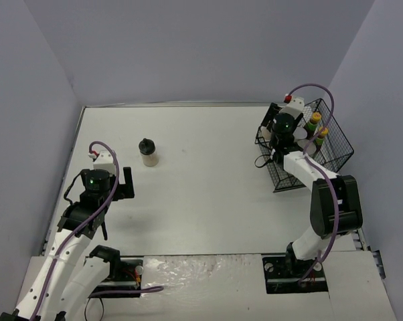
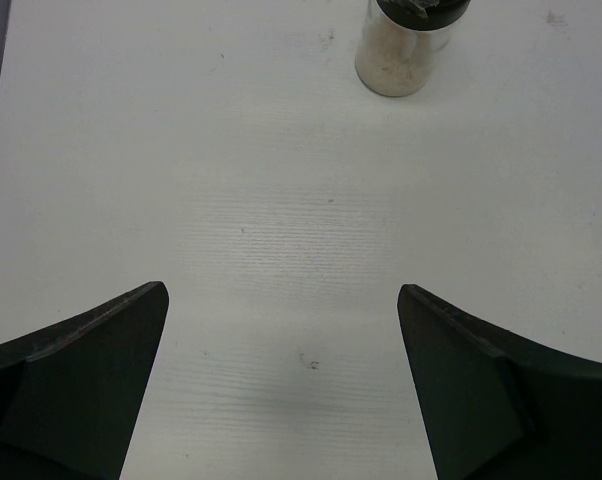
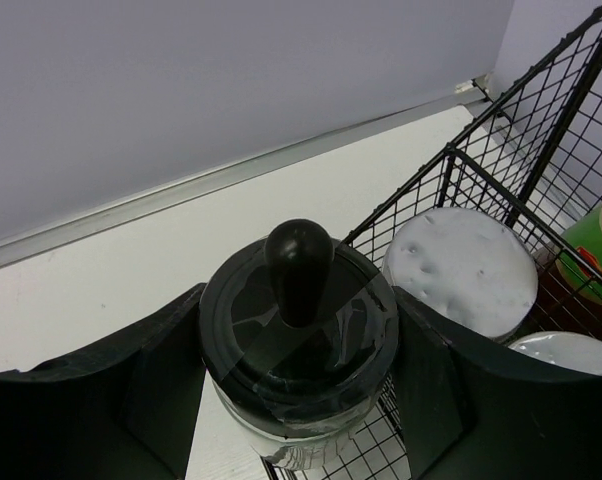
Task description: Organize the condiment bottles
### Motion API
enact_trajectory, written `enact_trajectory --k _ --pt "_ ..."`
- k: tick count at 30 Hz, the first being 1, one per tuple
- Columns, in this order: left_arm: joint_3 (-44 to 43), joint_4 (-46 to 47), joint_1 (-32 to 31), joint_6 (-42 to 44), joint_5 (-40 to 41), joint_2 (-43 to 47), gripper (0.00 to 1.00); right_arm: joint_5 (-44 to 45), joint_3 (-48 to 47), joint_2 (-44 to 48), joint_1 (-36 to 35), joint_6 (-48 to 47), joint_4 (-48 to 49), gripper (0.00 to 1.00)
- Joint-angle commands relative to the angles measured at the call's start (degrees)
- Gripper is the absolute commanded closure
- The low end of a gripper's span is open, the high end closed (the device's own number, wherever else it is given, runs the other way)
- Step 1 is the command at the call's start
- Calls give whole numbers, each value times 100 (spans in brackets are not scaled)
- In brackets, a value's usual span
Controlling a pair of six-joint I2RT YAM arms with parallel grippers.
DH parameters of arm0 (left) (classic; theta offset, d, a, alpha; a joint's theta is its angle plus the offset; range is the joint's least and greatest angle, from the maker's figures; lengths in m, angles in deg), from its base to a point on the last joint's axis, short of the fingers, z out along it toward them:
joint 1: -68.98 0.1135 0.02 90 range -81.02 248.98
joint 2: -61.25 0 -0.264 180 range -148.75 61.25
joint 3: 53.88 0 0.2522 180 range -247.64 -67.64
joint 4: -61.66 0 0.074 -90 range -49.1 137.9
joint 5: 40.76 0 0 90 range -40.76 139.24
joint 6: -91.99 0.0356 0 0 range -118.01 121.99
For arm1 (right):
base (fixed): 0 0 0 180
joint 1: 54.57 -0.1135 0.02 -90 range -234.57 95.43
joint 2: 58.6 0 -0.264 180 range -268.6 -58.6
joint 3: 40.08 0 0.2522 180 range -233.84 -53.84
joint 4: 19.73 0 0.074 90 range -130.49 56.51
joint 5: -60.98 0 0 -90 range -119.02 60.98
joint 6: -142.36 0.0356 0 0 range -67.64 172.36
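A black-lidded beige jar (image 1: 148, 152) stands alone on the table's left half; the left wrist view shows it (image 2: 401, 50) ahead of my left gripper (image 2: 281, 310). That gripper (image 1: 127, 182) is open and empty, well above the table. My right gripper (image 3: 299, 350) is shut on the second black-lidded jar (image 3: 299, 330) at the left rim of the black wire basket (image 3: 541, 130); I cannot tell if the jar is inside. Two silver-lidded shakers (image 3: 461, 270) (image 3: 571, 352) stand in the basket. Two yellow-capped sauce bottles (image 1: 313, 120) (image 1: 322, 134) stand further right. The third shaker is hidden.
The wire basket (image 1: 335, 150) sits at the table's right side by the right wall. Purple walls close the table on three sides. A metal strip (image 3: 231, 180) runs along the back wall's foot. The right gripper (image 1: 276, 142) hangs over the basket's left end.
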Motion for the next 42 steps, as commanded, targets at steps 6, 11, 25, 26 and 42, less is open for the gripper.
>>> enact_trajectory --k 6,11,25,26,42 --pt "-130 346 -15 93 39 -60 3 -994 347 602 -108 -1694 410 100" --pt "-130 358 -15 102 16 -84 3 -1592 639 789 22 -2194 712 97" --pt "-130 357 -15 95 -13 -128 3 -2033 758 984 226 -2428 1222 97" --pt "-130 350 -15 101 -13 -142 3 -2033 737 999 227 -2450 1222 97" --pt "-130 358 -15 93 -13 -133 3 -2747 802 608 534 -2229 1287 93"
